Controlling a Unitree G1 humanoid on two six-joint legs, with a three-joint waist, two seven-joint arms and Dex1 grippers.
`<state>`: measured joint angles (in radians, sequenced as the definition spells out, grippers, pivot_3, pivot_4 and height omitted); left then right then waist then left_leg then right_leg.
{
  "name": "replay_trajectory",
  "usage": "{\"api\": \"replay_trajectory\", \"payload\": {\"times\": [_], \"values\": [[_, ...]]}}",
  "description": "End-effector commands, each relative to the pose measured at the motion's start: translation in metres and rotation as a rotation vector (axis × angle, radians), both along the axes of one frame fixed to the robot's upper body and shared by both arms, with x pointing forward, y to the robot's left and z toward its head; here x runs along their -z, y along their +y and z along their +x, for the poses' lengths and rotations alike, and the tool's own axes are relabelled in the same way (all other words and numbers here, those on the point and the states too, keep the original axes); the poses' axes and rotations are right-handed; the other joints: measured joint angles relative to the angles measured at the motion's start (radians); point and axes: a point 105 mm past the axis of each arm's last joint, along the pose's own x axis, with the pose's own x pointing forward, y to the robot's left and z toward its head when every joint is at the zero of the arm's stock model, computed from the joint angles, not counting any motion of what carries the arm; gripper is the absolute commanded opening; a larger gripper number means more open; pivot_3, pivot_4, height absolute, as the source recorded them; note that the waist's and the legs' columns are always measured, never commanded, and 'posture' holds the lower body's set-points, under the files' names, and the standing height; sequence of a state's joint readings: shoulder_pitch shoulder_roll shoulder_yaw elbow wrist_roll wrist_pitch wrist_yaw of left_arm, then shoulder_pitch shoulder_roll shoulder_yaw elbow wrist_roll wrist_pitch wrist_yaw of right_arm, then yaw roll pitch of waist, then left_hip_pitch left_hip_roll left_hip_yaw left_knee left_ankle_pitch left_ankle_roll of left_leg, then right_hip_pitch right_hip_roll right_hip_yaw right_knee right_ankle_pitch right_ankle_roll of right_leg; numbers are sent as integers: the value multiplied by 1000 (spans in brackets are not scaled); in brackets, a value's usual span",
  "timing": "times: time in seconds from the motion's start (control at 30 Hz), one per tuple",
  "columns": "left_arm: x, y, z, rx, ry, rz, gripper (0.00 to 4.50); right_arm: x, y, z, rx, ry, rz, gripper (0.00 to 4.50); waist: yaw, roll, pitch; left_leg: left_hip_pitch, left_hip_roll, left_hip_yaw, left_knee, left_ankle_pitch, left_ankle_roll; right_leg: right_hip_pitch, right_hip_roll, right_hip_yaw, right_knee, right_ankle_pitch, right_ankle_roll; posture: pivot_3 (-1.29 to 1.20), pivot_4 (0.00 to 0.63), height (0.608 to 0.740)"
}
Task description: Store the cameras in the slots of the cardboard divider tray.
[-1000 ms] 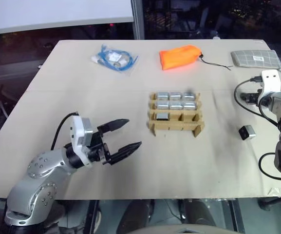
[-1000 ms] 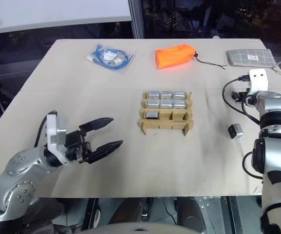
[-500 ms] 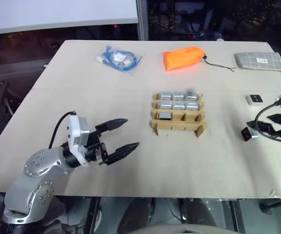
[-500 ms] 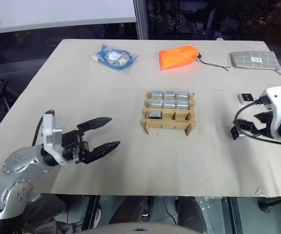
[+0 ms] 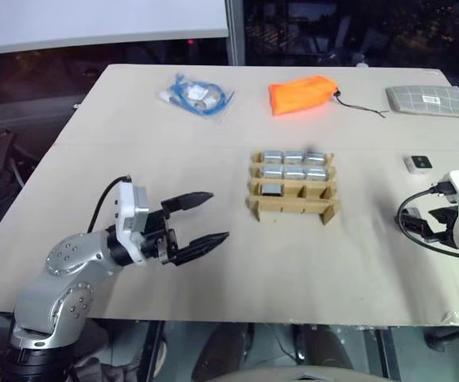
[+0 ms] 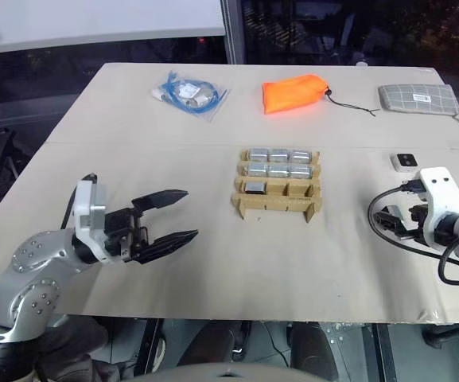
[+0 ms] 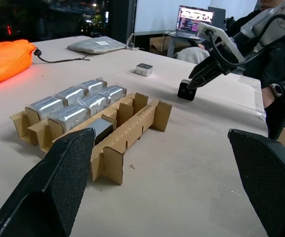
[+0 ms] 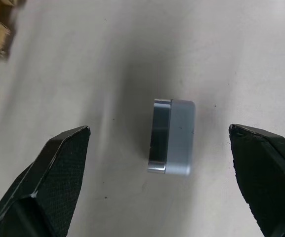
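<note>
The cardboard divider tray stands at mid-table. Several silver cameras fill its two far rows, and one more sits in the left slot of the third row. A loose camera lies on its side on the table, between the spread fingers of my right gripper, which is open and points down at it without touching. Another loose camera lies farther back on the right. My left gripper hovers open and empty, left of the tray.
An orange pouch, a grey grid-patterned pouch and a bag of blue cable lie along the far side. The table's right edge is close to my right arm. A person and a laptop are beyond the table.
My right arm has drawn back toward me and tipped its gripper down over the near loose camera, uncovering the farther one. The left arm has stayed put.
</note>
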<state>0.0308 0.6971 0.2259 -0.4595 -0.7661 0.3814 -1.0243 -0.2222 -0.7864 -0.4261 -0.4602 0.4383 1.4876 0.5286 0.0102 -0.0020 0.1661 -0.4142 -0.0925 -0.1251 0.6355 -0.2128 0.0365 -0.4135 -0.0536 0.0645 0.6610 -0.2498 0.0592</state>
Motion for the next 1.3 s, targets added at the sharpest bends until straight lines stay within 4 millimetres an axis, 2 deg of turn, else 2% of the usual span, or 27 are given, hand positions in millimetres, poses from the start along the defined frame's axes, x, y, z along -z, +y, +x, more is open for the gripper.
{"api": "replay_trajectory", "payload": {"times": [0.03, 0.13, 0.23, 0.37, 0.43, 0.53, 0.6, 0.7, 0.8, 0.97, 1.3], "values": [[-6, 0, -4, -5, -32, 14, 4500, -7, -6, 2, -10, -24, -51, 3208, -1, 0, 0, 0, 0, 0, 0, 0, 0, 0, 0, 0, 0, 0, 0, 0, 150, 740], [-5, 0, -5, -13, -33, 12, 4500, -4, -7, 2, -26, -7, -70, 1724, 0, 0, 0, 0, 0, 0, 0, 0, 0, 0, 0, 0, 0, 0, 0, 0, 150, 740], [-5, -1, -5, -17, -33, 8, 4500, -4, -6, 3, -49, -4, -86, 643, 0, 0, 0, 0, 0, 0, 0, 0, 0, 0, 0, 0, 0, 0, 0, 0, 150, 740], [-5, -1, -5, -23, -34, 4, 4500, -12, -3, 7, -105, -48, -138, 643, 0, 0, 0, 0, 0, 0, 0, 0, 0, 0, 0, 0, 0, 0, 0, 0, 150, 740], [-5, -1, -5, -26, -33, 2, 4500, -34, 15, 17, -241, -202, -188, 643, -2, 0, 0, 0, 0, 0, 0, 0, 0, 0, 0, 0, 0, 0, 0, 0, 150, 740], [-5, -1, -4, -41, -43, 1, 4500, -85, 88, 18, -624, -493, -67, 643, -21, 1, 1, 0, 0, 1, 0, 0, 0, 0, 0, 1, 0, 0, 0, 0, 150, 740], [-6, 1, -2, -70, -72, 9, 4500, -103, 122, 18, -813, -591, -69, 643, -31, 0, 1, 1, 1, 1, 0, 0, 0, 0, 1, 1, 0, 0, 0, 0, 150, 740], [-7, 1, -1, -71, -80, 1, 4500, -108, 156, 24, -987, -653, -97, 643, -30, -3, 0, 1, 2, 0, 0, 0, 0, 0, 2, -1, 0, 0, 0, 0, 150, 740], [-10, 3, -3, -74, -82, 4, 4500, -95, 185, 32, -1139, -677, -153, 643, -21, -6, 0, 0, 1, -2, 0, 0, 0, 0, 1, -3, -1, 0, 0, 0, 150, 740], [-13, 7, -15, -87, -76, 7, 4500, -66, 188, 48, -1221, -641, -229, 643, -19, -6, 0, -1, -1, -2, 0, 1, -2, 0, -1, -2, -1, 0, 0, 0, 150, 740], [-10, 19, -27, -141, -45, 27, 4500, -46, 183, 61, -1271, -605, -305, 643, -23, -6, 0, 0, 0, -2, -2, 0, -1, -1, 0, -2, 0, 0, 0, 0, 150, 740]]}}
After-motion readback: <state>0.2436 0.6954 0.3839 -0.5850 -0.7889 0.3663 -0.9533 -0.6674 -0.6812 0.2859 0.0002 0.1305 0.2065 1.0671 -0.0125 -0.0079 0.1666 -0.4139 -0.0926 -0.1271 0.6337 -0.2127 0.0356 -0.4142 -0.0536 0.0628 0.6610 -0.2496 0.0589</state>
